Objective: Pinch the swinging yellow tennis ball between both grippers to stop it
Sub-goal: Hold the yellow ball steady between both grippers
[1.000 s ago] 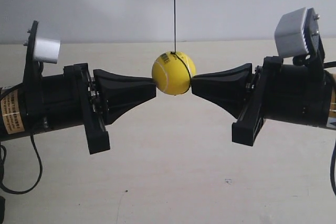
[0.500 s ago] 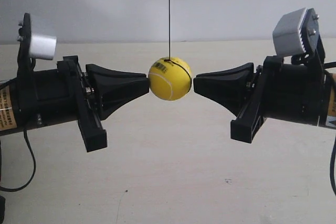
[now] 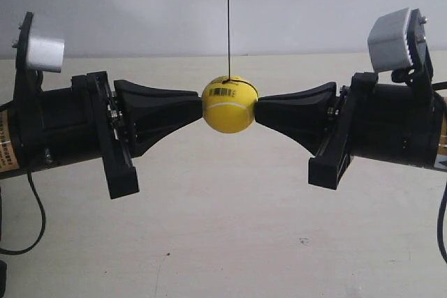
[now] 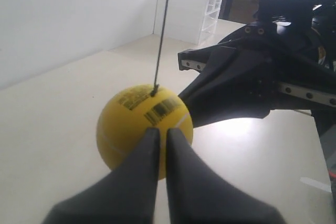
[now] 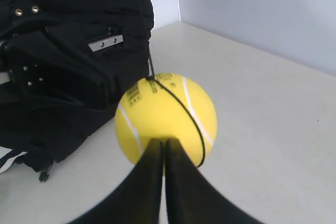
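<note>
The yellow tennis ball (image 3: 229, 105) hangs on a thin black string (image 3: 228, 19) above the table, barcode print on top. My left gripper (image 3: 200, 106), on the arm at the exterior view's left, is shut, and its tapered tip touches one side of the ball. Shut as well, my right gripper (image 3: 257, 108) touches the opposite side, so the ball sits between the two tips. In the left wrist view the ball (image 4: 123, 124) lies just past the left gripper (image 4: 163, 131), with the right gripper (image 4: 236, 93) behind. Seen from the right wrist, the ball (image 5: 165, 111) rests against the right gripper (image 5: 164, 142).
A pale tabletop (image 3: 223, 228) lies well below the ball, and a plain wall stands behind it. A white drawer unit (image 4: 186, 11) stands at the table's far end. A black cable (image 3: 35, 221) loops under the arm at the exterior view's left.
Half a second ago the ball had swung toward the left gripper, leaving a gap at the right tip. It now hangs centred, touching both tips, and the left gripper has moved up slightly.
</note>
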You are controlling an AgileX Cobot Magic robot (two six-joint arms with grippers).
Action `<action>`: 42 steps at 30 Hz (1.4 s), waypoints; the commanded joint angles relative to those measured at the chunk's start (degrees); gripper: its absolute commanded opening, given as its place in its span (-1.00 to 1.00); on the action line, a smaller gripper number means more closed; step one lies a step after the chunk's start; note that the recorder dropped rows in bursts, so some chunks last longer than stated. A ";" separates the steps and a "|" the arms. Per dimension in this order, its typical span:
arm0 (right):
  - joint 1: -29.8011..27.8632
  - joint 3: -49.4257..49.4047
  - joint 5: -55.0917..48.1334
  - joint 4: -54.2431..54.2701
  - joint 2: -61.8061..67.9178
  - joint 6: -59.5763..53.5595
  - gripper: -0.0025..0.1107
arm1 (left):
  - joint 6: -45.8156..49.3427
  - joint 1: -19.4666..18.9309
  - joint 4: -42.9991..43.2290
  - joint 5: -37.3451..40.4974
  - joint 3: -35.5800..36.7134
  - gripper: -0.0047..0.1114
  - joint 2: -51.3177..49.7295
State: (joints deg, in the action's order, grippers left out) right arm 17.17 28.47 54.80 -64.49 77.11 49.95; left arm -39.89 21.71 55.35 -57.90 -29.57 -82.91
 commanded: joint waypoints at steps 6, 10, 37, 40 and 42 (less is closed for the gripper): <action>0.05 0.22 0.49 -0.51 -0.50 0.15 -0.96 | -0.51 0.15 0.15 -0.46 0.30 -0.84 0.22; 0.05 0.22 -0.15 -0.51 -0.50 -0.12 -0.96 | -0.34 0.15 0.15 2.30 0.30 -0.84 0.22; 0.05 0.22 -0.17 -0.61 -0.38 0.07 -0.96 | -1.20 0.36 1.65 0.75 0.30 -0.84 -2.40; 0.05 0.22 -0.17 -0.61 -0.38 0.07 -0.96 | -0.25 0.36 1.65 -0.18 0.30 -0.84 -4.19; 0.05 0.22 -0.17 -0.61 -0.38 0.07 -0.96 | 0.84 0.36 1.52 -1.41 0.30 -0.84 -4.92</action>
State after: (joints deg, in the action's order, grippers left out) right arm 17.17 28.47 54.58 -64.69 77.11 50.03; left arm -40.22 21.71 57.04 -57.50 -29.57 -86.89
